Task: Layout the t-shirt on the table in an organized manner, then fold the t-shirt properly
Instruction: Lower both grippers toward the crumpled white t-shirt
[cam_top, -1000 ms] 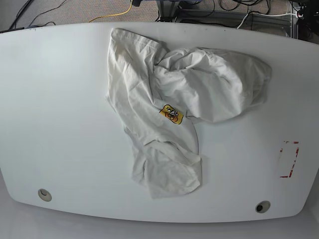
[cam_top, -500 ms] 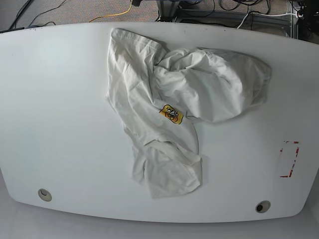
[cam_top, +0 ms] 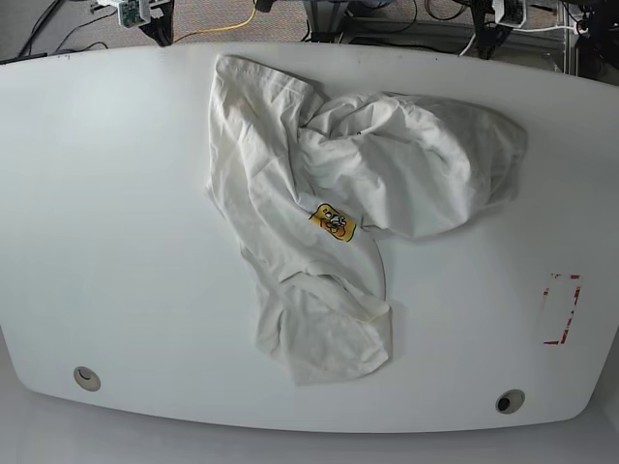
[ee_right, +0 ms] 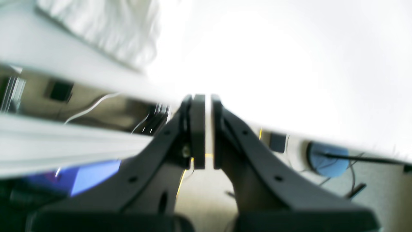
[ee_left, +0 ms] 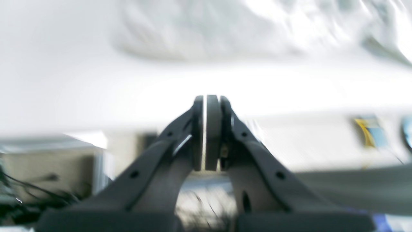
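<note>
The white t-shirt [cam_top: 338,213] lies crumpled in a heap on the middle and far part of the table [cam_top: 116,242], with its yellow-orange logo patch [cam_top: 333,222] facing up. My left gripper [ee_left: 206,96] is shut and empty, hovering beyond the table's far edge at the base view's top right [cam_top: 491,31]. The shirt [ee_left: 225,29] is blurred ahead of it. My right gripper [ee_right: 207,96] is shut with a sliver of gap and is empty. It sits at the base view's top left [cam_top: 145,17], with the shirt [ee_right: 106,29] off to its lower right.
A red-outlined rectangle mark [cam_top: 561,309] is near the table's right edge. Two round holes [cam_top: 86,377] [cam_top: 509,401] sit near the front corners. Cables and frame legs lie on the floor behind the table's far edge.
Both arms have come into the base view at the table's far edge, one at each top corner. The t-shirt has not moved.
</note>
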Robot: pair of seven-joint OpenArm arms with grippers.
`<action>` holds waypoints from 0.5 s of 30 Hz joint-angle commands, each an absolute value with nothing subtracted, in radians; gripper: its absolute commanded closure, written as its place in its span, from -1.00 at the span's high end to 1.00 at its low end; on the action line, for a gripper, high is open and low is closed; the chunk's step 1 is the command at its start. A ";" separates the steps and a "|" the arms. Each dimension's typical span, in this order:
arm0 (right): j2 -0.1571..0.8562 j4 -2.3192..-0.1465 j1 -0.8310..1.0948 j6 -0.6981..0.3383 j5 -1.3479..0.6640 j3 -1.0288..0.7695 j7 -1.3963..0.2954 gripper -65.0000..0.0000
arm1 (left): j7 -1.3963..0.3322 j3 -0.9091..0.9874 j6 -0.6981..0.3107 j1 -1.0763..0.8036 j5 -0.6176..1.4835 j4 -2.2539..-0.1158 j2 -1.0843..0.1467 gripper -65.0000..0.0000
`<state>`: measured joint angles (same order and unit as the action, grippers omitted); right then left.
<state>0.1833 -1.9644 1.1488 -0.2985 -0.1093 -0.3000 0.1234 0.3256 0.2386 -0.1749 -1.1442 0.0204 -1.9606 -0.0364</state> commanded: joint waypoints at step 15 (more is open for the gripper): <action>0.051 -2.017 0.858 -0.302 -0.110 -0.298 -0.016 -0.88 | 0.223 0.255 -0.177 -0.944 0.027 -1.980 -0.053 -0.70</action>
